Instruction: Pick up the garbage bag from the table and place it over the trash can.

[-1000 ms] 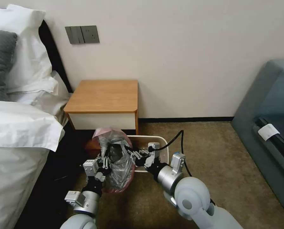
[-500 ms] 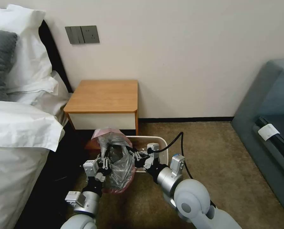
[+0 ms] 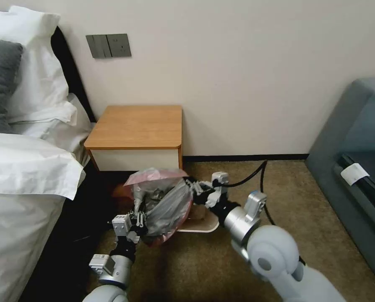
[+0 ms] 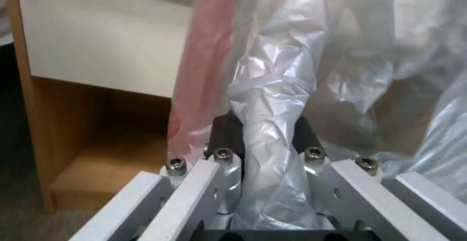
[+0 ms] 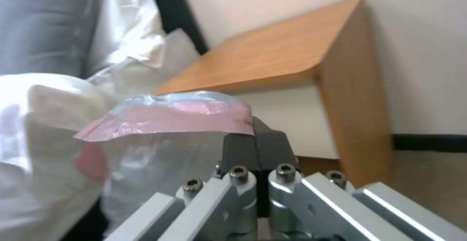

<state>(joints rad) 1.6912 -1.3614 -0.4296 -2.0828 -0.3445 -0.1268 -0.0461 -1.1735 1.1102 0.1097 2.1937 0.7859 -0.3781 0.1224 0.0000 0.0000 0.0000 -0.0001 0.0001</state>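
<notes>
The left gripper [image 4: 265, 131] clamped a twisted fold of the thin, crinkly, translucent grey garbage bag [image 4: 272, 98] between its dark pads [image 4: 224, 133]. The bag's pink rim band [image 4: 204, 69] hung just beside the orange-brown wooden table [image 4: 92, 51] with its white drawer front.

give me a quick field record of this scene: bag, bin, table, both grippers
garbage bag: off the table, stretched between both grippers over the bin
trash can: on the carpet, mostly hidden under the bag
table: top bare
left gripper: shut on a bunched fold of bag
right gripper: shut on the pink rim
</notes>
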